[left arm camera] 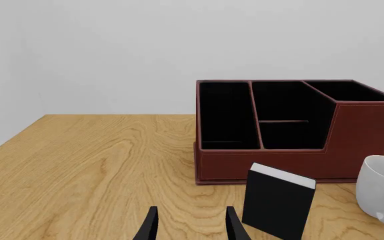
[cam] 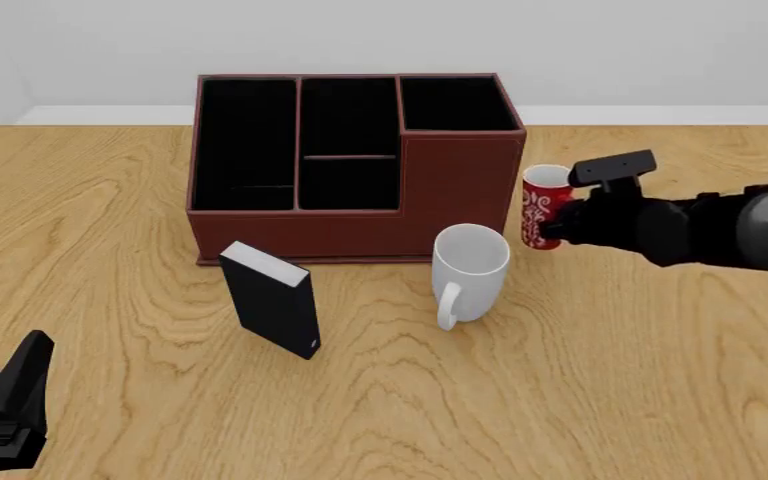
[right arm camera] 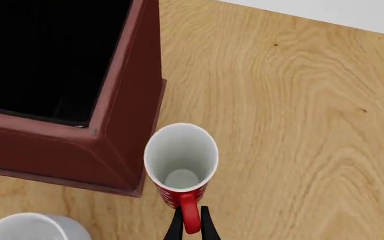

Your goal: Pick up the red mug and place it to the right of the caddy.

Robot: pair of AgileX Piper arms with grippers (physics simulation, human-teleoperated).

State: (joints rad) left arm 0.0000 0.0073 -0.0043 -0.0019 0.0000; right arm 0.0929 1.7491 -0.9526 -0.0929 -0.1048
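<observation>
Left wrist view: the left gripper hangs over bare table, fingers spread and holding nothing; ahead stand the caddy, a black box and a white mug. Front view: the red mug stands upright just right of the caddy. Right wrist view: the right gripper pinches the red mug's handle.

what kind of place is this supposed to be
Likely a simulated desk or office tabletop: a bare wooden table against a plain wall, with a leather-look caddy, a white mug and a red mug.
</observation>
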